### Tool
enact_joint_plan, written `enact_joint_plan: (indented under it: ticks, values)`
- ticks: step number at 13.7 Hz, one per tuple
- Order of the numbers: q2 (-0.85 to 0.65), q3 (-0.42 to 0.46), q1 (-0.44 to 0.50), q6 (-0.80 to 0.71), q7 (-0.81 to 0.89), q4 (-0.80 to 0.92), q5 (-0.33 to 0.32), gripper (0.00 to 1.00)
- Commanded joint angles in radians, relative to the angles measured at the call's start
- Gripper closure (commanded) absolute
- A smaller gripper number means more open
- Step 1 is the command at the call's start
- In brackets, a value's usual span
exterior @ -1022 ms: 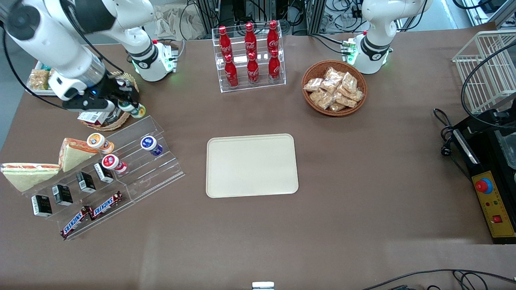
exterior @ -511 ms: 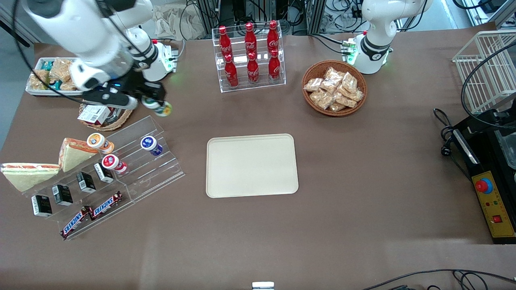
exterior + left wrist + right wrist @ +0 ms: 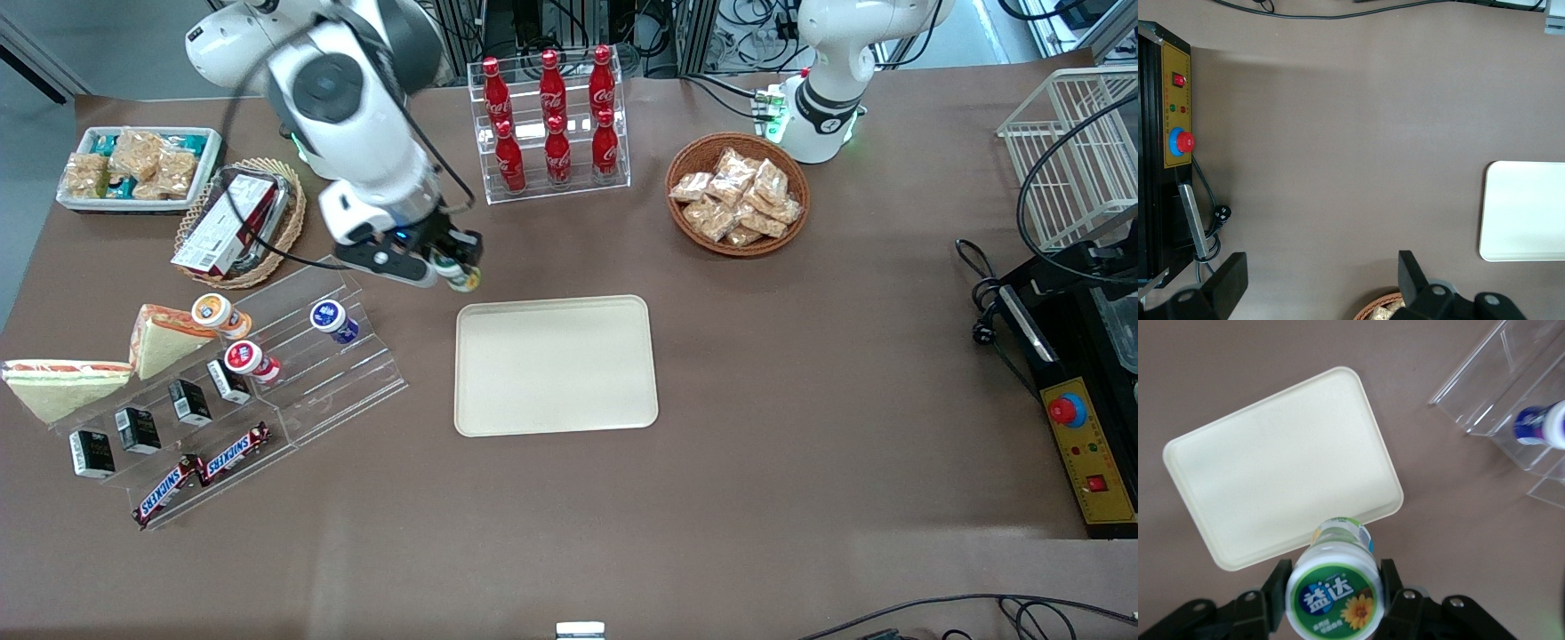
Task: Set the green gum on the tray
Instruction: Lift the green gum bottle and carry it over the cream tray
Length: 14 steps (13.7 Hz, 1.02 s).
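My right gripper (image 3: 452, 269) hangs above the table, shut on the green gum (image 3: 461, 277), a small bottle with a white-rimmed green lid. In the right wrist view the gum (image 3: 1333, 590) sits squeezed between both black fingers (image 3: 1277, 593), lid toward the camera. The cream-beige tray (image 3: 556, 364) lies flat mid-table with nothing on it. The gripper is just outside the tray's corner that is farthest from the front camera, on the working arm's side. The tray (image 3: 1281, 463) appears above the held gum in the right wrist view, which shows one tray corner close to the bottle.
A clear stepped display (image 3: 267, 373) toward the working arm's end holds a blue-lidded bottle (image 3: 333, 320), a red-lidded bottle (image 3: 249, 360), small boxes and Snickers bars. A cola bottle rack (image 3: 551, 124) and a wicker snack basket (image 3: 738, 194) stand farther from the front camera than the tray.
The right arm has carried the green gum from above the stepped display across the table to the tray's corner. The grip has stayed shut on it.
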Motion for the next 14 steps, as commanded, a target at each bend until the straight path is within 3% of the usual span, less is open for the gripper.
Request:
enact_joint_plan:
  ticks: [1,8,14]
  values:
    - [0.019,-0.011,0.054,0.215,0.101,-0.156,-0.043,0.72]
    - [0.171,-0.011,0.070,0.518,0.107,-0.268,-0.043,0.72]
    - [0.224,-0.014,0.060,0.599,0.084,-0.293,-0.044,0.72]
